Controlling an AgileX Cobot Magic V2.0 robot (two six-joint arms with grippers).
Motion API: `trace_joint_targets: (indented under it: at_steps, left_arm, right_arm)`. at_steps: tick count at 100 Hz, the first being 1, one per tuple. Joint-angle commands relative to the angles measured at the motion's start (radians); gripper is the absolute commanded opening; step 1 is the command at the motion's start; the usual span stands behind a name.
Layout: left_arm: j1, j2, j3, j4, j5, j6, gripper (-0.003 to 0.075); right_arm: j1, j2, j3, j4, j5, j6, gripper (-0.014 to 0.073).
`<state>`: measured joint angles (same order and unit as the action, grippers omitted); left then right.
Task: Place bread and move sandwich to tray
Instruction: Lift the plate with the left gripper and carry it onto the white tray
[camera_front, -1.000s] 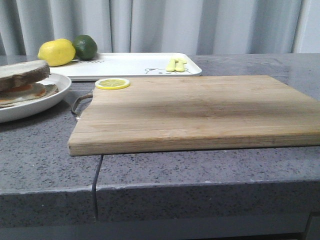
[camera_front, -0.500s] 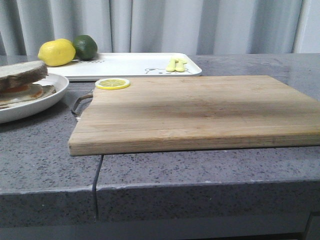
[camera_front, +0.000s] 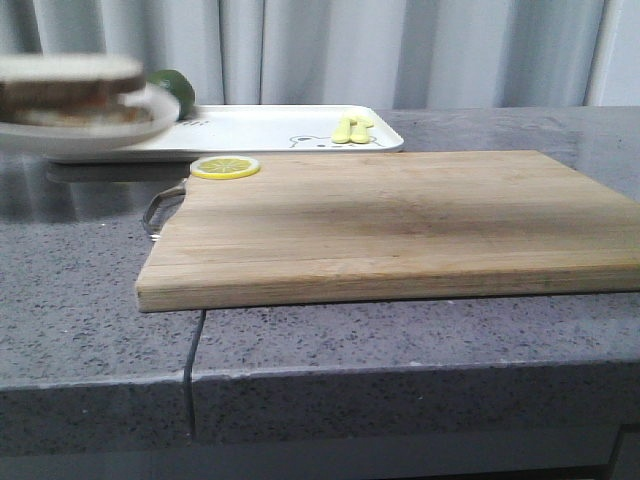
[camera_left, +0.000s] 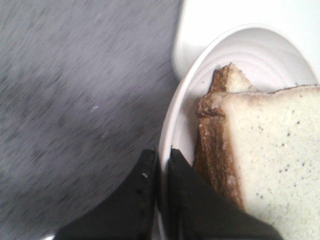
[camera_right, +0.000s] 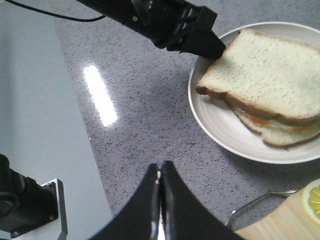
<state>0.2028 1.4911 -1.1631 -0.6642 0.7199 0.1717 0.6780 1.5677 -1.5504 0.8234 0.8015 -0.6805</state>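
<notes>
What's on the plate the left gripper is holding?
The sandwich lies on the plate: a top bread slice, with orange and white egg filling showing at one edge. Whatever lies beneath the sandwich is covered.

cutting board (camera_front: 400, 220): matt wood | countertop (camera_front: 400, 345): speckled stone | plate (camera_right: 220, 125): glossy

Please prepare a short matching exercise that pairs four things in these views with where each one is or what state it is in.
Things:
1. sandwich
2. lemon slice
3. left gripper
4. right gripper

Places or states:
A. shut, holding nothing
B. clamped on the rim of the round white plate
C. lying on that plate
D. resting on a corner of the wooden cutting board

Pairs: 1-C, 2-D, 3-B, 4-A
</notes>
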Motion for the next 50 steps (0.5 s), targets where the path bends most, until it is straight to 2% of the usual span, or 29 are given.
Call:
trace_joint_targets:
  at_steps: [1, 15, 29, 50]
  left_arm:
    - [-0.02, -0.034, -0.071, -0.104, -0.077, 0.01, -0.002]
    - [-0.091, 0.045, -0.17, -0.105, -0.103, 0.01, -0.002]
    - [-0.172, 0.203, -0.336, -0.107, -0.101, -0.008, -0.002]
    - [-0.227, 0.434, -0.608, -0.144, -0.028, -0.008, -0.002]
  right_arm:
    - [0.0, -0.079, -0.031, 0.002, -0.03, -0.014, -0.0068]
    - [0.0, -0.154, -0.021, -0.041, -0.027, -0.014, -0.0068]
    - [0.0, -0.258, 0.019, -0.066, -0.031, -0.014, -0.0068]
    - [0.0, -0.414, 0.111, -0.072, -0.057, -0.014, -0.0068]
